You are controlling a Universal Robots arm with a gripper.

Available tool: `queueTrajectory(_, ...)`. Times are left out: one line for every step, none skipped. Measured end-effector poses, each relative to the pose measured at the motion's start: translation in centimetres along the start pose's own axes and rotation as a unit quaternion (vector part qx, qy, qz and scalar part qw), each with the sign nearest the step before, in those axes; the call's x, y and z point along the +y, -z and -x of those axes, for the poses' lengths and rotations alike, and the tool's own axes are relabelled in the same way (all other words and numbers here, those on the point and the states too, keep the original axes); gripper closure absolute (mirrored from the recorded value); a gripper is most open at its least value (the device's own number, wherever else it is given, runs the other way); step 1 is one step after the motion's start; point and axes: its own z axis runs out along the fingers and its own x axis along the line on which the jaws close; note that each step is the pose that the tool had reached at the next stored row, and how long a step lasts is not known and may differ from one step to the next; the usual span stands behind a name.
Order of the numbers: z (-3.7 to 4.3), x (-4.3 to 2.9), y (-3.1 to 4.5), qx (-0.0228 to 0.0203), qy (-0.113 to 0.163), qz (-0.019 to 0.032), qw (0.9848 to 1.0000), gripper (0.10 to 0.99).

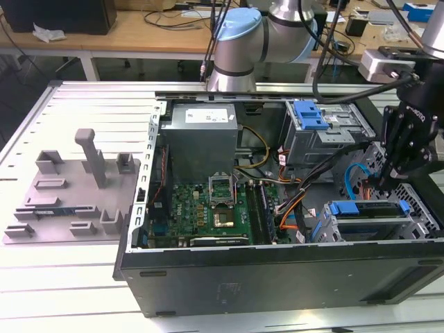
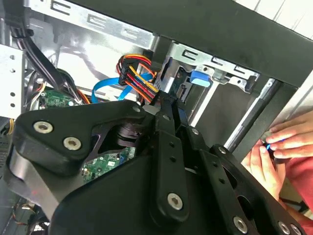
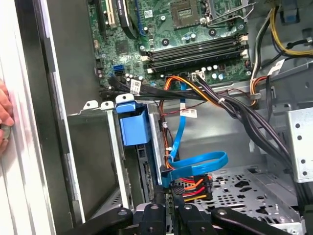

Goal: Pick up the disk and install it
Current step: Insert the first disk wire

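Observation:
The disk (image 1: 368, 208) sits on edge in the drive bay at the case's front corner, on the exterior view's right, its blue carrier rails showing along the top. In the first wrist view I see the disk (image 3: 146, 169) edge-on behind a blue carrier end (image 3: 132, 125). A blue data cable and orange power leads gather at its rear end. My black gripper (image 1: 381, 182) hangs just above that rear end. In both wrist views the gripper (image 2: 168, 104) (image 3: 167, 211) has its fingers nearly together, tips beside the connectors, with a cable plug between them.
The open case (image 1: 277, 277) holds a grey power supply box (image 1: 201, 135), a green motherboard (image 1: 208, 208) and an upper drive cage with a blue latch tab (image 1: 309, 114). A grey fixture (image 1: 69, 187) lies on the exterior view's left. A person's hand (image 2: 274, 147) rests just outside the case wall.

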Motion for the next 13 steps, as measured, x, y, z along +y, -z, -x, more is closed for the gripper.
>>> queueTrajectory(-0.01,0.0,0.0,-0.0008,0.003,-0.0002,1.0,0.918)
queueTrajectory(-0.01,0.0,-0.01,-0.0015,0.006,-0.0006,1.0,0.918)
queueTrajectory(-0.01,0.0,-0.02,-0.0018,0.009,-0.001,1.0,0.918)
queueTrajectory(-0.04,0.0,-0.01,-0.0018,0.015,-0.0018,0.9999,0.918)
queueTrajectory(-0.06,-0.01,-0.02,-0.002,0.021,-0.0026,0.9998,0.918)
queueTrajectory(-0.09,-0.02,-0.02,-0.002,0.024,-0.0031,0.9997,0.918)
queueTrajectory(-0.16,-0.03,-0.03,-0.0021,0.027,-0.0035,0.9996,0.918)
queueTrajectory(-0.27,-0.04,-0.05,-0.0021,0.029,-0.0038,0.9996,0.918)
queueTrajectory(-0.38,-0.06,-0.06,-0.0021,0.03,-0.0039,0.9995,0.918)
queueTrajectory(-0.55,-0.09,-0.09,-0.0022,0.031,-0.0039,0.9995,0.918)
queueTrajectory(-0.66,-0.11,-0.11,-0.0022,0.032,-0.0041,0.9995,0.918)
queueTrajectory(-0.8,-0.13,-0.12,-0.0022,0.033,-0.0041,0.9994,0.918)
queueTrajectory(-0.9,-0.15,-0.14,-0.0023,0.034,-0.0041,0.9994,0.918)
